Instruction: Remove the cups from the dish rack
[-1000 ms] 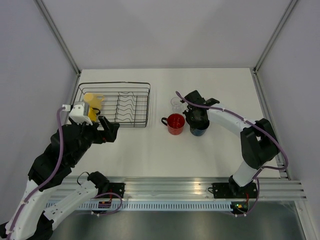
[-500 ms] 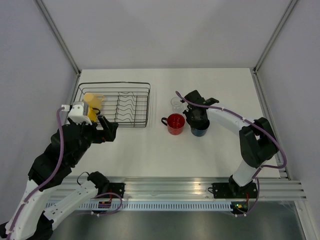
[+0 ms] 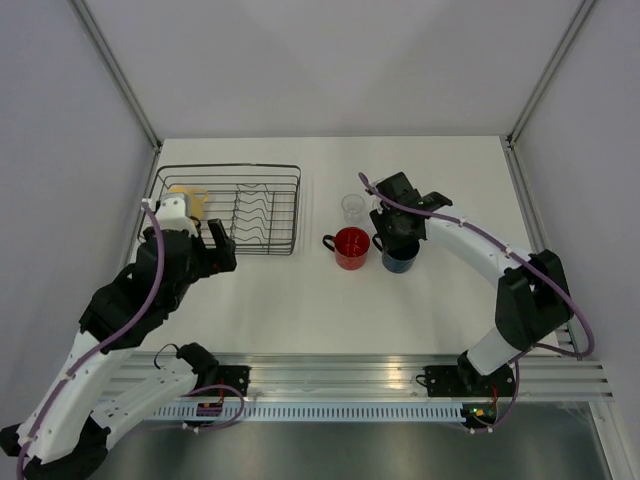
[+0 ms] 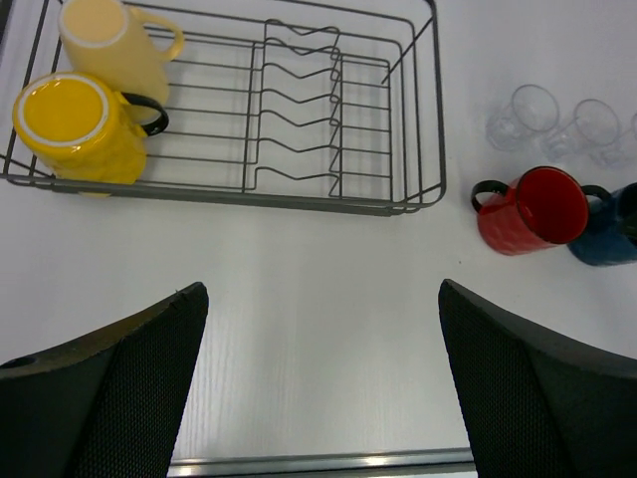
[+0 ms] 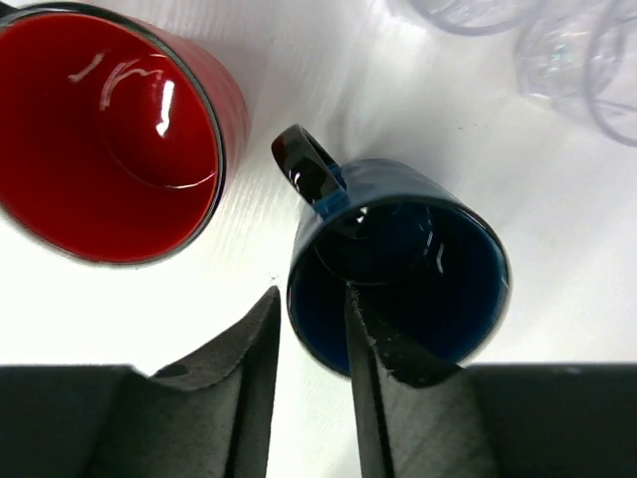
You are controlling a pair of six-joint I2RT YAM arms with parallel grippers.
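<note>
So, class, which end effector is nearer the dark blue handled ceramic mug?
Right. The right end effector straddles the rim of the dark blue handled mug, one finger inside; the left end effector hangs far off, near the black wire dish rack.

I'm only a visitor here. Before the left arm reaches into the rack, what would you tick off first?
1. Left jaws open and empty: ok, spread wide with nothing between them.
2. Mugs to fetch in the dish rack: ok, the bright yellow mug and the pale yellow mug sit at its left end.
3. Room to set a mug down: ok, bare tabletop shows in front of the rack.
4. Unloaded red mug and blue mug standing mouth up: ok.
5. Right jaws clear of the blue mug: cannot tell, one finger is inside the rim and one outside.
</note>
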